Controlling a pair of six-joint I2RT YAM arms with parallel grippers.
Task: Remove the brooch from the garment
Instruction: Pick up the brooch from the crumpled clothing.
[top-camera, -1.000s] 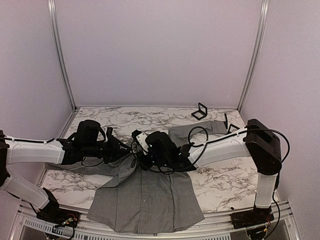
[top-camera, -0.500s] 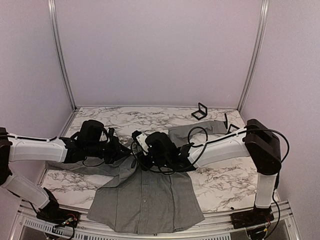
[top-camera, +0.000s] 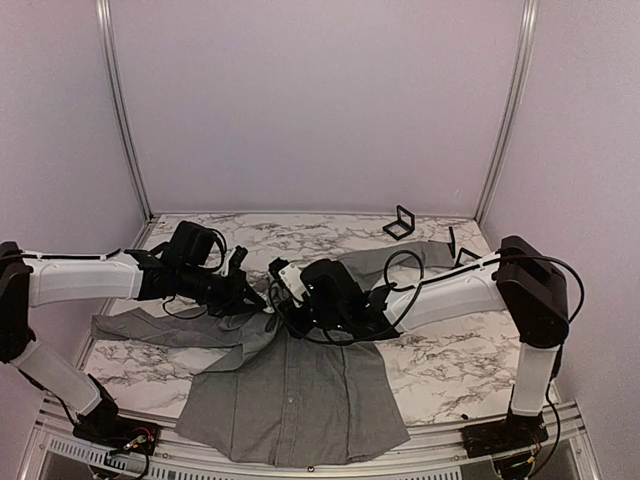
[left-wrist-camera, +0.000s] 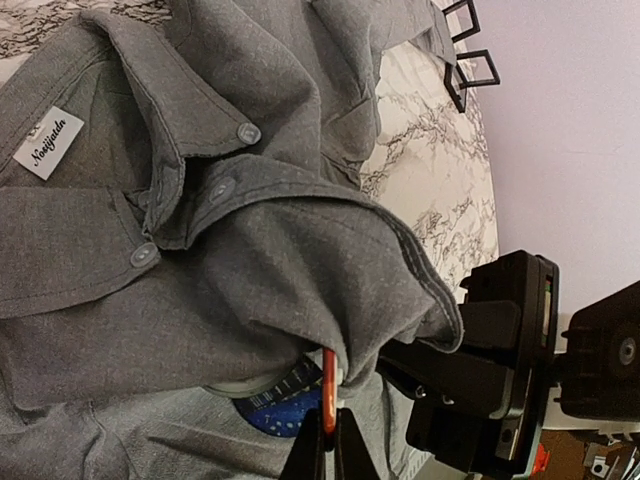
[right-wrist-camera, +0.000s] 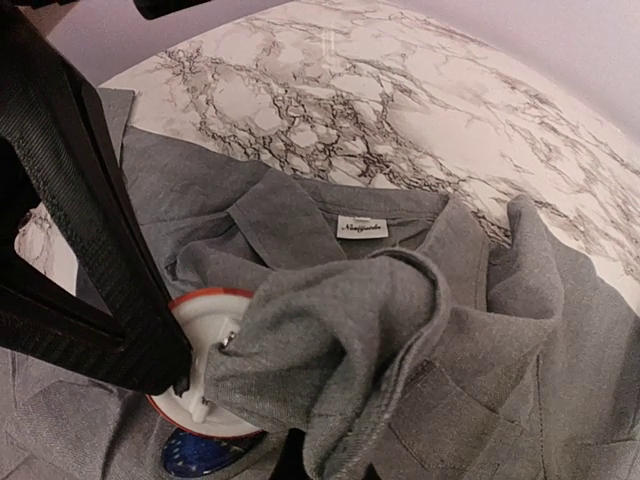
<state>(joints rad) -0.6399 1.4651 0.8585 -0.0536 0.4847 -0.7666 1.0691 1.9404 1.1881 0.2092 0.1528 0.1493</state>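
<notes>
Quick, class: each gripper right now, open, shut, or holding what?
Left gripper: shut on the brooch, at its red rim.
Right gripper: shut on a fold of the garment.

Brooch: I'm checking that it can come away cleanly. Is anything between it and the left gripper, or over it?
Nothing is between them: the left gripper is shut on the red rim of the brooch. A fold of the shirt drapes over the brooch, hiding most of it in the left wrist view.
</notes>
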